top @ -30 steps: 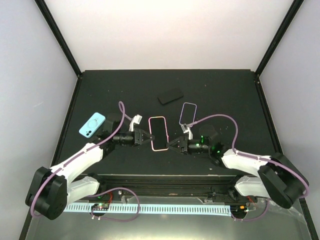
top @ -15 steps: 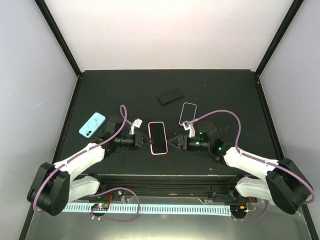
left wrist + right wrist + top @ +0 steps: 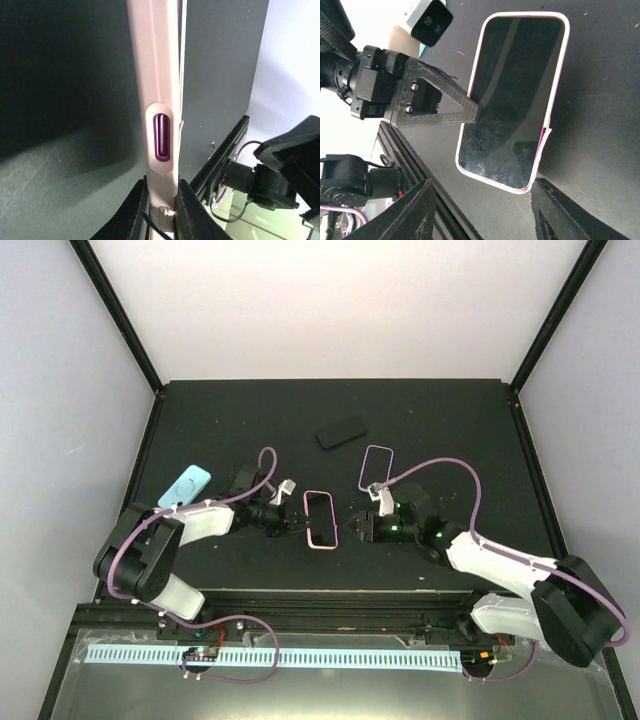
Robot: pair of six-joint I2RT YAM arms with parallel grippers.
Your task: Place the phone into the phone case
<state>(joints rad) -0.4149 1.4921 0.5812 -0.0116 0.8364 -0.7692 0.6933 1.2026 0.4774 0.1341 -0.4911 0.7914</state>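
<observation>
A pink-rimmed phone case (image 3: 320,520) with a glossy dark face lies between my grippers at the table's near middle. A phone sits in it. My left gripper (image 3: 299,525) is shut on its left long edge. The left wrist view shows the pink edge (image 3: 152,75) with a purple button, clamped at the gripper (image 3: 161,192). My right gripper (image 3: 353,528) is open and empty just right of the case. Its wrist view shows the case's face (image 3: 515,95) ahead of the gripper (image 3: 485,210). A black phone (image 3: 341,431) lies flat farther back.
An empty purple-rimmed case (image 3: 376,467) lies behind my right arm. A light blue case (image 3: 183,489) lies at the left by my left arm. The table's front rail (image 3: 330,595) runs close below the grippers. Cables loop over both arms.
My left arm has swung its elbow inward and turned its wrist, and the pink case now looks narrower, tilted in its grip. My right gripper has drawn back from the case's right edge.
</observation>
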